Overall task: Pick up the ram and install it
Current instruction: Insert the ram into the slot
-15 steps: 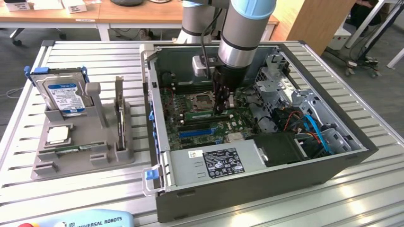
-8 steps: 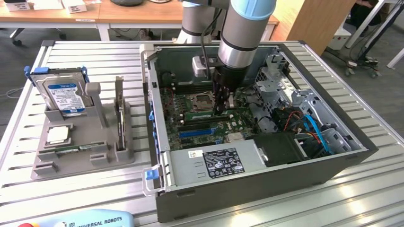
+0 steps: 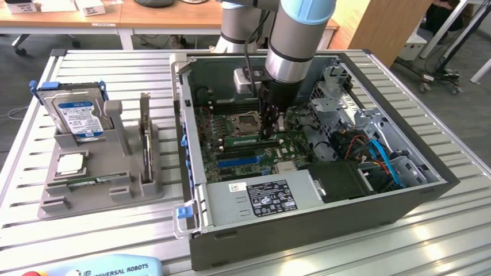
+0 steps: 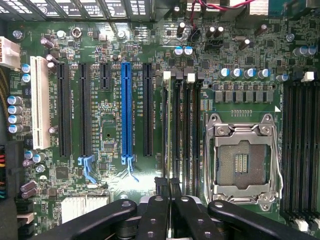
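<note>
Inside the open computer case (image 3: 322, 221) at centre frame, the pincer (image 3: 268, 132) is closed almost fully on the ram (image 3: 244, 138), which stands edge-on at the memory slots beside the empty processor socket (image 4: 243, 161).

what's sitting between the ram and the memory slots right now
Nothing visible. The ram appears held in the shut pincer, down at the slots beside the empty socket, with no cable or part between them. Whether it's seated can't be told.
</note>
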You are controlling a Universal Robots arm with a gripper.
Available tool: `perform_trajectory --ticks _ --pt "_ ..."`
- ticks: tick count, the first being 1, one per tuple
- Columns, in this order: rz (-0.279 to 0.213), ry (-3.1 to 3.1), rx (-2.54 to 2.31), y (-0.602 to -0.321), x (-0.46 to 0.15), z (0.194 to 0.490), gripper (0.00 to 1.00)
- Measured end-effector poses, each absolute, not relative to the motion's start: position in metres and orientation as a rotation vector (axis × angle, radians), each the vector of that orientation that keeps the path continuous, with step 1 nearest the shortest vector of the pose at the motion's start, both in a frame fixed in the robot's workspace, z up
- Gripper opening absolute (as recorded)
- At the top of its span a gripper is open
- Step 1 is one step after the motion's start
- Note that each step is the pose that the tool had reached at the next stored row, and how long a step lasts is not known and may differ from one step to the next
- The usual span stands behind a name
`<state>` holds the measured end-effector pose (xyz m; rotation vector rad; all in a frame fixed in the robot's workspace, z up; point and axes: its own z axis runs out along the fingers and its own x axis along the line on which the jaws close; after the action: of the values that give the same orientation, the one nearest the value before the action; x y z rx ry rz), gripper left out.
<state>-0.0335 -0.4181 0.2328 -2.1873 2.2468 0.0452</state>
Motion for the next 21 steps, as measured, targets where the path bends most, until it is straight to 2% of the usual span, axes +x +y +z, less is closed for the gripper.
perform_trajectory --ticks 21 --pt "0.050 2.246 -2.192 -0.4181 -0.0317 0.2327 0.11"
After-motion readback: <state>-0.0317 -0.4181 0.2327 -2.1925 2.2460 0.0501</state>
